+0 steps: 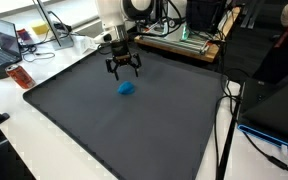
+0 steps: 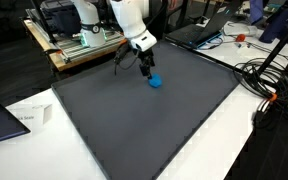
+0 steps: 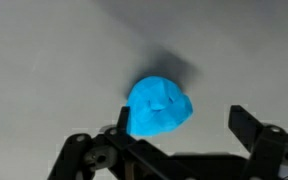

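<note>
A small blue crumpled lump (image 1: 126, 88) lies on the dark grey mat (image 1: 134, 130). It also shows in an exterior view as a blue blob (image 2: 155, 82) and in the wrist view as a bright blue object (image 3: 159, 106). My gripper (image 1: 123, 69) hangs just above and slightly behind it, jaws spread wide with nothing between them. In the wrist view the gripper (image 3: 184, 122) frames the lump, whose left side sits close to the left finger (image 3: 124, 118), while the right finger (image 3: 246, 122) stands well apart from it.
A desk with laptops (image 1: 9, 42) and clutter borders the mat on one side. Cables (image 2: 269, 80) trail along another edge. An equipment rack (image 2: 79, 40) stands behind the arm. A paper sheet (image 2: 29, 118) lies beside the mat.
</note>
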Controlling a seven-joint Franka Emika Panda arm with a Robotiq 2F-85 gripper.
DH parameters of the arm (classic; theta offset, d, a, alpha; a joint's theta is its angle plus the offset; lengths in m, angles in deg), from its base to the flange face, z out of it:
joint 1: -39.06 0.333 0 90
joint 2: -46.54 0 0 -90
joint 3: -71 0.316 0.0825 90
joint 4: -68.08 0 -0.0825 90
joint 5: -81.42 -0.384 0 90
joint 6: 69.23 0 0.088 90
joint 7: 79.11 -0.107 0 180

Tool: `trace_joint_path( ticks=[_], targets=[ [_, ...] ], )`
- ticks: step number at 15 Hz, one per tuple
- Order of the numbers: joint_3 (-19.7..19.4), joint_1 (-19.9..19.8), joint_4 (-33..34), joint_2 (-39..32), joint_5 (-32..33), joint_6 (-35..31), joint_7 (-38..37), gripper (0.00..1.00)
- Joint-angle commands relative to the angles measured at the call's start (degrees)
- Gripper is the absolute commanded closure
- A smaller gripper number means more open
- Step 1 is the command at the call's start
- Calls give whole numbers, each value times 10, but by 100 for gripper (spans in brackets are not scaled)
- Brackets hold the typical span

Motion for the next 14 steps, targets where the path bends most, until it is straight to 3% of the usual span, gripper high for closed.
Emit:
trace_joint_path(
  ticks=[1,10,11,14],
  targets=[
    [27,-26,20,-29,-29,-17,58,0],
    [31,-34,41,-73,-14,-35,96,3],
    [31,-34,43,-75,-15,-34,99,26],
    [27,-31,46,-80,-12,-31,99,36]
  ],
)
